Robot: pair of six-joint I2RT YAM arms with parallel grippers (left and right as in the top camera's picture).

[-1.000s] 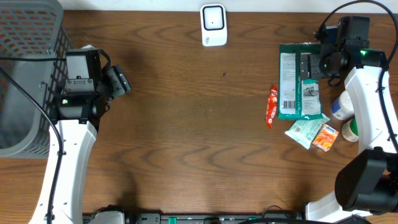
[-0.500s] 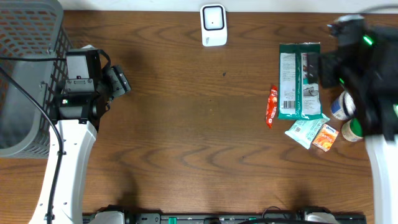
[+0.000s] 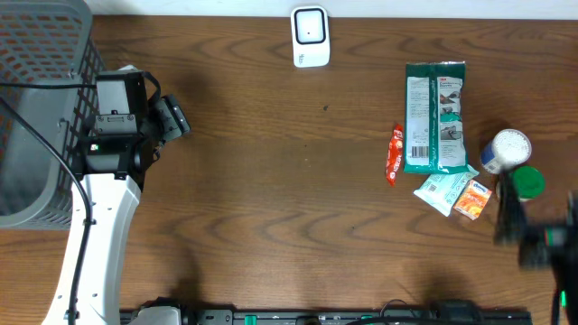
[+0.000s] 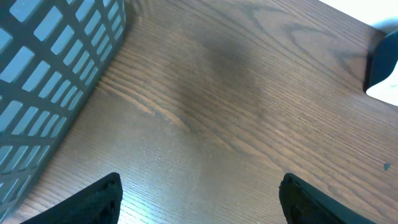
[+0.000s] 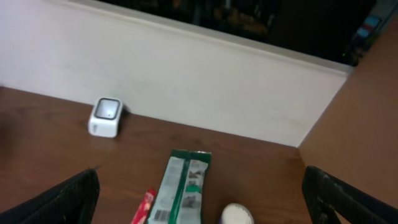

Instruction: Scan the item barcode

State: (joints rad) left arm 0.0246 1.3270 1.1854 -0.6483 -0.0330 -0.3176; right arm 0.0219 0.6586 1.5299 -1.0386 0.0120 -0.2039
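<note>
The left gripper [image 4: 202, 198] hangs well above bare wood near the left edge of the desk [image 3: 271, 181]. Its two dark fingers are spread wide with nothing between them, just beside the grey mesh basket [image 3: 36, 108] that fills the far left corner. The right gripper [image 5: 205, 202] is raised well above the near right corner and shows only as a blur in the overhead view. In its own camera the fingers stand far apart, one at each lower corner of the view, and hold nothing. The white scanner [image 3: 310, 36] stands at the middle of the far edge, well apart from both arms. The item showing a barcode is a long green pack [image 3: 435, 116], which lies flat toward the right edge with its length running from far to near. Its white barcode label [image 3: 417, 144] faces up on the left half. A red sachet [image 3: 395, 154] lies just beside the pack's near left corner; whether the two touch cannot be told. At the pack's near end a pale green packet [image 3: 441, 191] lies tilted, with an orange packet [image 3: 472, 199] against its right side. Between the pack and the right edge stand a white-capped bottle [image 3: 506, 149] and, just nearer, a green-capped bottle [image 3: 524, 183], close together. Both grippers are apart from all of these things.
</note>
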